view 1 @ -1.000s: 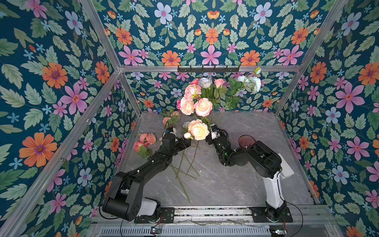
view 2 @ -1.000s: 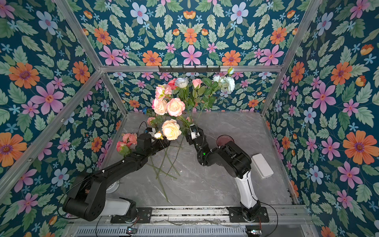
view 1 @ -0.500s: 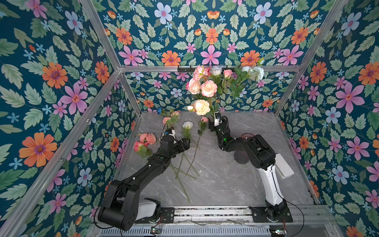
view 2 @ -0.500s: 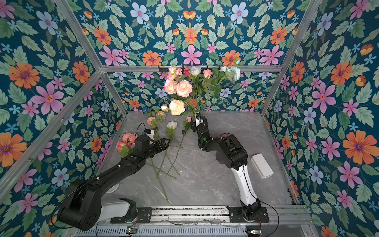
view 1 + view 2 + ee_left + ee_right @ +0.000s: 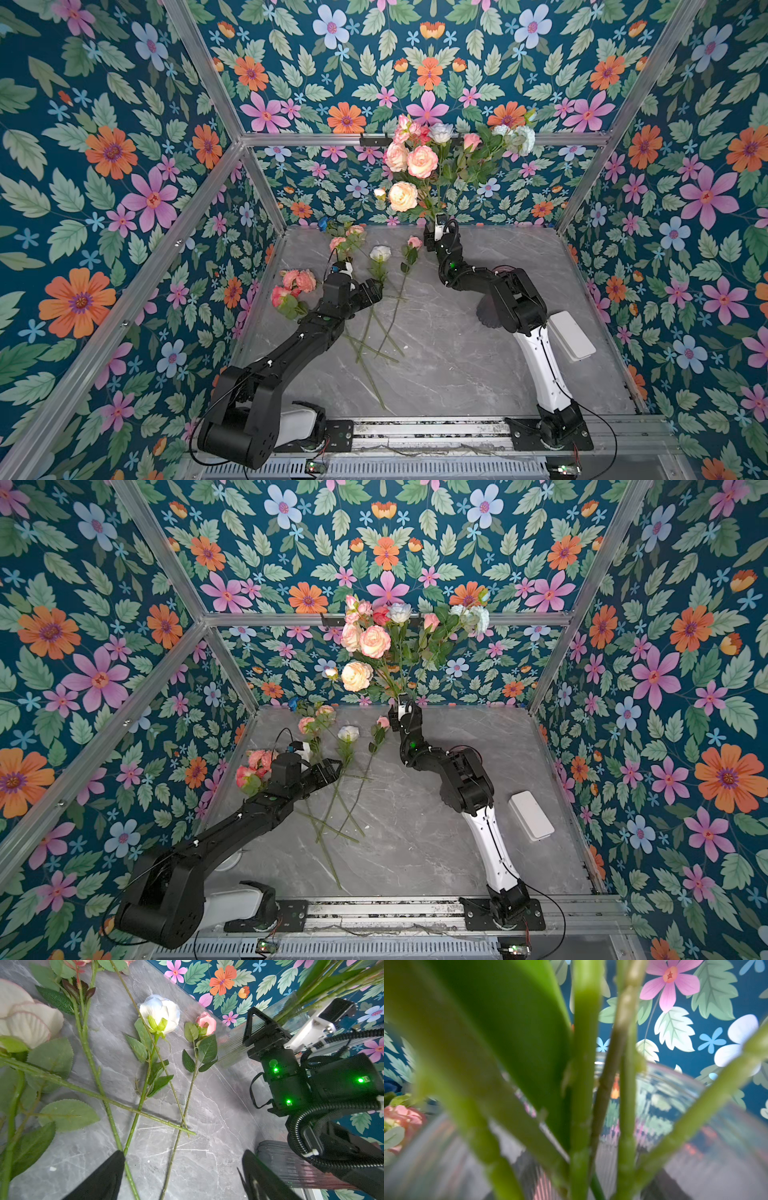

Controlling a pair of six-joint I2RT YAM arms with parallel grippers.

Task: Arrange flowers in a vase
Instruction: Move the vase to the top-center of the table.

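A bunch of pink, peach and white flowers (image 5: 422, 162) (image 5: 374, 641) stands raised near the back wall. My right gripper (image 5: 437, 226) (image 5: 400, 704) holds the clear ribbed vase around its green stems (image 5: 583, 1064), which hide the jaws in the right wrist view. Clear ribbed glass (image 5: 232, 1049) (image 5: 675, 1105) shows just beyond those stems. A dark smoky ribbed vase (image 5: 488, 316) (image 5: 274, 1159) stands upright, half hidden under the right arm. My left gripper (image 5: 371, 291) (image 5: 185, 1167) hangs open low over loose flowers: a white rose (image 5: 380, 252) (image 5: 160, 1012) and a pink bud (image 5: 414, 242) (image 5: 206, 1022), whose stem runs between the fingers.
More loose flowers lie at the table's left: a pink cluster (image 5: 345, 242) and coral blooms (image 5: 297, 282) beside the left wrist. Crossed stems (image 5: 370, 345) spread toward the front. A white box (image 5: 571, 334) (image 5: 532, 816) sits at the right. Papered walls close three sides.
The right gripper has carried the bunch from over mid-table back toward the rear wall, and the right arm has stretched out over the dark vase. The left gripper has stayed put, open.
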